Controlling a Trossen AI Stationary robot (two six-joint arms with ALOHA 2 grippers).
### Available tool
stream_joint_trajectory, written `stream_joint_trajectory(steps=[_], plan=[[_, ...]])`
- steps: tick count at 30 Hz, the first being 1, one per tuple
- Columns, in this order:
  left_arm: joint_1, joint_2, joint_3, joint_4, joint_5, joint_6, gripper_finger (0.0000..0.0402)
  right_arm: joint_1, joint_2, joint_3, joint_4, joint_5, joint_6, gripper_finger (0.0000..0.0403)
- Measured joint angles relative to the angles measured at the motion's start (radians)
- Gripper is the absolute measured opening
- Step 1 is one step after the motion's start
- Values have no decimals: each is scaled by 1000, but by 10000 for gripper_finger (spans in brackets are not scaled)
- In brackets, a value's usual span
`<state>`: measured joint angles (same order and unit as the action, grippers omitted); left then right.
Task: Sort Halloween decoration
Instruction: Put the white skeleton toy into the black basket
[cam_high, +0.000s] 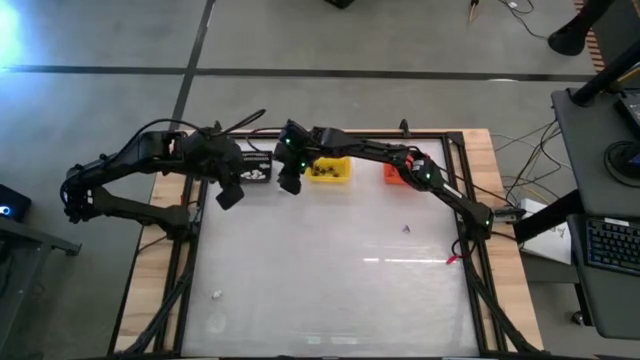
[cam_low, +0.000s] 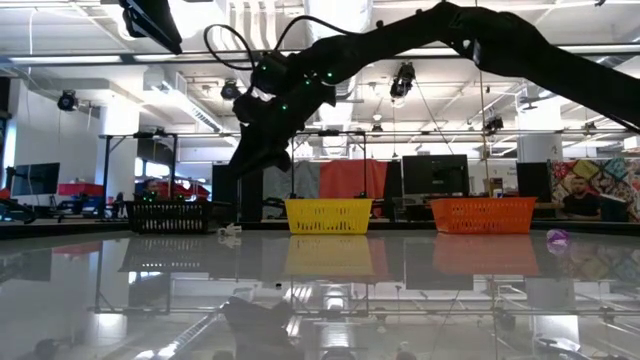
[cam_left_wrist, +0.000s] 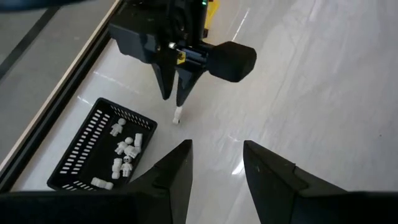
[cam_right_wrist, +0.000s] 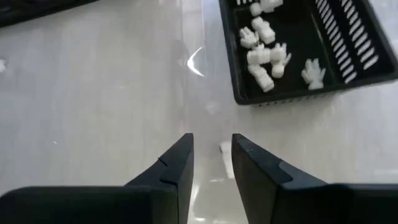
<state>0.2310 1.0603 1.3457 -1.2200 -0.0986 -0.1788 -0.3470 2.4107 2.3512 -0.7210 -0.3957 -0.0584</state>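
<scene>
I am working on one white bit (cam_left_wrist: 178, 114) that lies on the desk (cam_high: 330, 260) just beside the black basket (cam_left_wrist: 81, 158), not in it. My right gripper (cam_right_wrist: 211, 152) hangs right over this bit with its two fingers a little apart and nothing held between them. I think the step now is to pick this bit up. The next move calls for going straight down so the fingers sit on both sides of the bit, then closing on it, then lifting it over the basket wall and dropping it with the other white bits (cam_right_wrist: 264, 53). The bit is tiny and the desk is shiny, so I think it could slip or get pushed away if I come down crooked. My left gripper (cam_left_wrist: 216, 163) waits above the desk near the same basket, partly open and holding nothing. The left wrist view shows the right gripper tips pointing down at the bit, which the high view hides under the arms. The high view shows a yellow basket (cam_high: 329, 170) and an orange basket (cam_high: 392, 171) in a row, a purple bit (cam_high: 406, 229) out on the desk, and another white bit (cam_high: 216, 294) far off near the front. The low view shows the purple bit by the orange basket.
</scene>
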Motion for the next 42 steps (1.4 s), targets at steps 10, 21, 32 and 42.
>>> stream_joint_trajectory(steps=[10,21,32,42], plan=[[0,0,0,1,0,-15,125,14,0,-40,6,2,-31,94],[0,0,0,1,3,-41,125,15,0,-135,136,3,1,103],[0,0,0,8,4,-41,125,14,0,-221,193,6,9,103],[0,0,0,8,6,-41,125,13,0,-256,263,40,29,104]])
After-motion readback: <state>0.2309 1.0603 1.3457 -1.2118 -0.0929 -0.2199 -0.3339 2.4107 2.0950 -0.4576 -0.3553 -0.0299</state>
